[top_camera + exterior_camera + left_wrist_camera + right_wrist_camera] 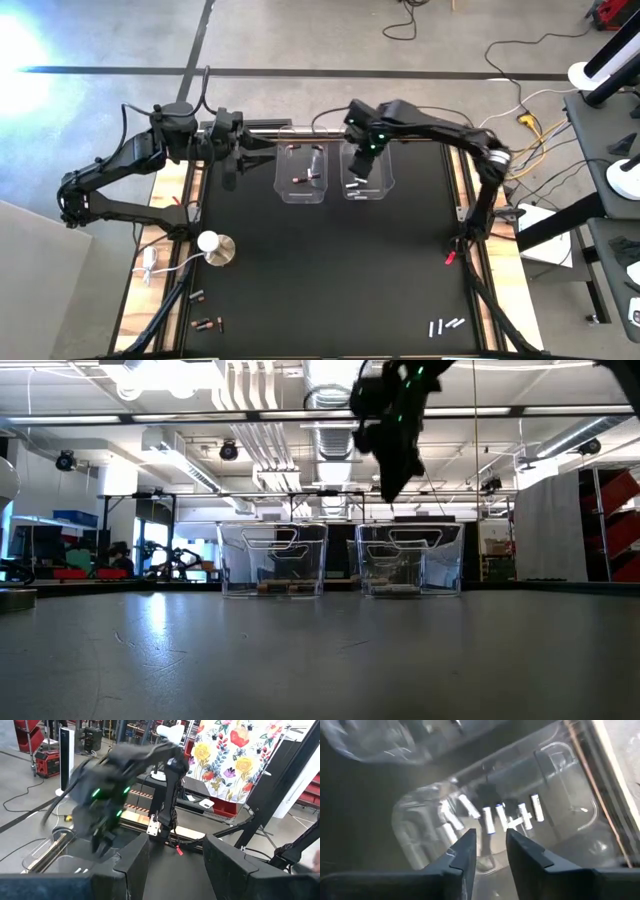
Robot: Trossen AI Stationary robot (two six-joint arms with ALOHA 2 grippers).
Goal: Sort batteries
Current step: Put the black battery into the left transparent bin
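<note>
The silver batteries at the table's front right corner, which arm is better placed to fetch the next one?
Probably the right. The silver batteries lie on the right arm's side. The right gripper hangs open and empty above the right clear bin, apparently free to go. The left gripper waits far across the table, beside the left clear bin.

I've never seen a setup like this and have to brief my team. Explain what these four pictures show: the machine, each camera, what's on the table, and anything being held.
These are two dark robot arms at a black table, sorting batteries. One picture looks straight down, one looks level across the tabletop, and two come from cameras on the arms' wrists.

At the table's far edge stand two clear bins: the left bin holds dark batteries, the right bin silvery ones. The right gripper hovers over the right bin, fingers slightly apart, nothing between them. The left gripper waits beside the left bin, open and empty.

Unsorted: dark batteries at the near left corner, silvery batteries near right. A white knob sits at left.
</note>
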